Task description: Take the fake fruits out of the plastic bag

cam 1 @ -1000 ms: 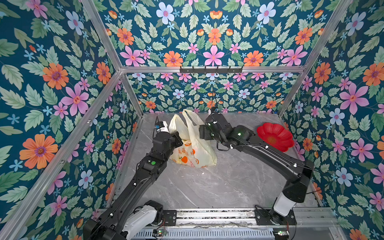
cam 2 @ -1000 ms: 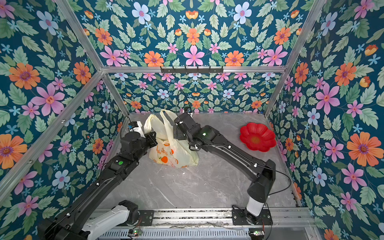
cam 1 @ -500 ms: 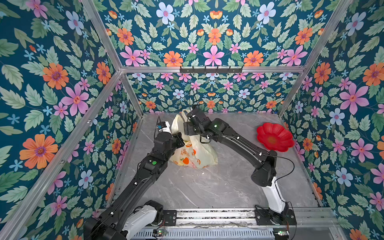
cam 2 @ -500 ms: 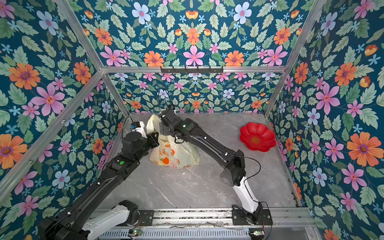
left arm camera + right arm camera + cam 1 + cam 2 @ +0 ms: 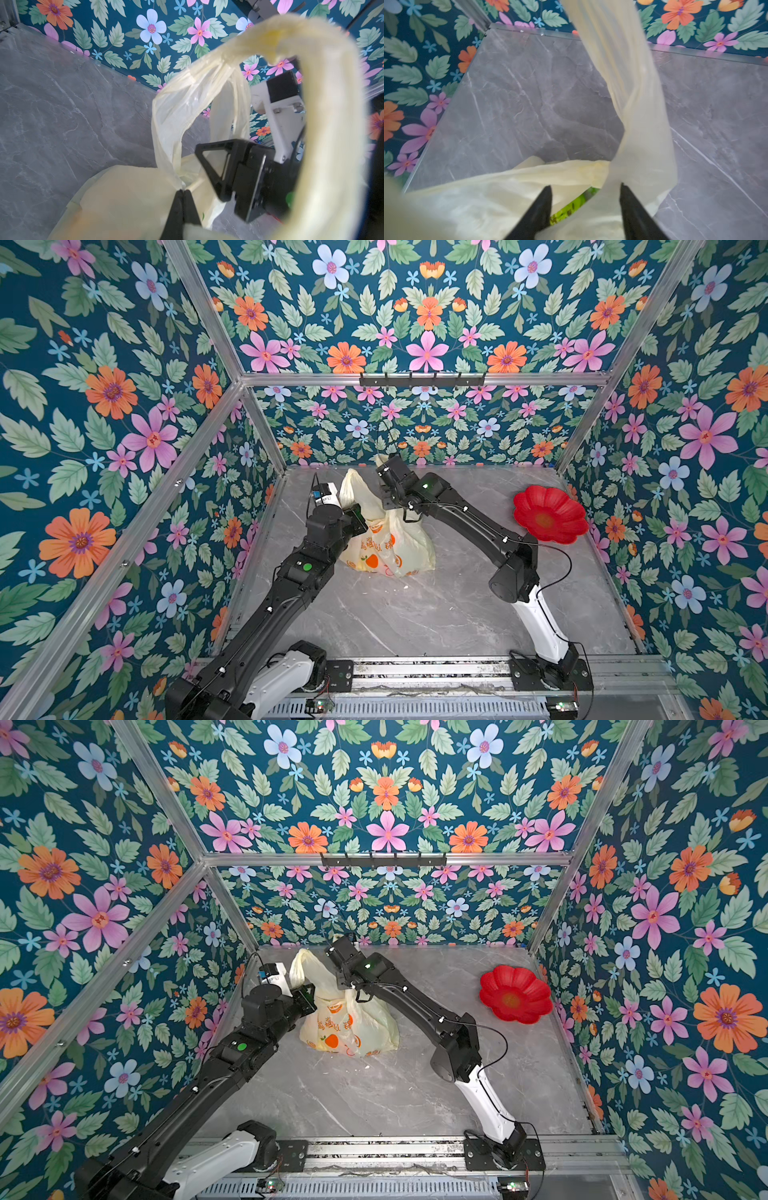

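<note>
One plastic bag stands on the grey tabletop, its long axis roughly upright, with two loop handles rising from its top. Both arms meet at that top.

The left end effector has its fingers pressed together on a fold of film at the bag's rim, at the foot of one handle. It sits on the bag's left side in both top views.

The right end effector comes in over the bag's top from the right side. Its fingers stand apart, straddling the gathered film where a handle joins the rim. Whether they already press the film is hard to tell from the blurred wrist view.

Of the fake fruits, only one bright green patch shows. It is inside the bag, just beyond the right fingertips and lower down in the mouth. The rest are hidden by the film, so they cannot be counted, and none lies outside the bag.

My judgement is that the coming move depends on this. The fruit lies straight ahead of the right end effector, which is the nearer one, while the left one keeps the rim taut. The film draped between the right fingers could get caught instead of a fruit.

One red flower-shaped plate sits well apart to the bag's right.
</note>
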Robot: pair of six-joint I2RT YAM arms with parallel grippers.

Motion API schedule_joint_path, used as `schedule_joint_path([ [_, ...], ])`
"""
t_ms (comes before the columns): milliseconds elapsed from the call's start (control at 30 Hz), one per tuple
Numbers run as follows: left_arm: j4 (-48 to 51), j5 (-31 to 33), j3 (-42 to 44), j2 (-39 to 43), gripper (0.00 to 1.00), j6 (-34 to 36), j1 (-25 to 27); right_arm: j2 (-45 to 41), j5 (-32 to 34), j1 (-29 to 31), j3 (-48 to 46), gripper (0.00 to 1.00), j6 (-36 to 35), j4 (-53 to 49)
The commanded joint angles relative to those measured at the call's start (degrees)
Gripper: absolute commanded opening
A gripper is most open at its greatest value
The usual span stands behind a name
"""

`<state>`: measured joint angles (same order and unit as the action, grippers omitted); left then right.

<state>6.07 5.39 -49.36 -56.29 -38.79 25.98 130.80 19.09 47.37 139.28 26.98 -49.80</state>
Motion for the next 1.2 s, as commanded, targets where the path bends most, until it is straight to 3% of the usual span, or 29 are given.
schedule_joint_path([
  [0,2.16,4.70,-0.63,0.24,0.00,-1.13,-0.05,-2.24,1.83,-0.19,-1.82,0.25,-0.53,1.65],
  [67,3.20,5.94,-0.56,0.18,0.00,-1.76,-0.20,-5.09,2.60,-0.46,-5.45,0.11,-1.31,4.07],
  [167,2.75,6.13,0.13,-0.12,0.00,-3.16,-0.73,-9.88,2.15,-1.64,-12.45,0.00,-0.58,8.25],
  [333,0.67,3.79,-2.08,-4.41,0.00,-5.67,-3.58,-14.48,-3.57,-5.29,-18.15,0.00,-0.08,13.51],
  [467,-5.01,-4.29,-8.62,-11.76,0.00,-9.49,-9.06,-13.07,-10.67,-8.70,-11.67,0.00,0.00,12.58],
  [600,-10.97,-7.49,-13.49,-15.07,0.00,-10.94,-10.01,-14.71,-11.33,-9.17,-8.65,0.00,-0.62,10.51],
  [700,-18.33,-8.58,-9.22,-12.45,0.00,-11.47,-8.90,-21.17,-12.68,-9.15,-19.57,0.00,0.43,15.81],
  [900,-26.90,-8.43,8.75,-4.58,0.00,-14.21,-6.98,-37.64,-15.93,-9.14,-52.56,0.00,9.37,34.01],
  [1167,-27.85,-7.01,29.10,0.73,0.00,-21.95,-7.04,-44.27,-18.81,-9.16,-83.16,0.00,27.32,53.23],
])
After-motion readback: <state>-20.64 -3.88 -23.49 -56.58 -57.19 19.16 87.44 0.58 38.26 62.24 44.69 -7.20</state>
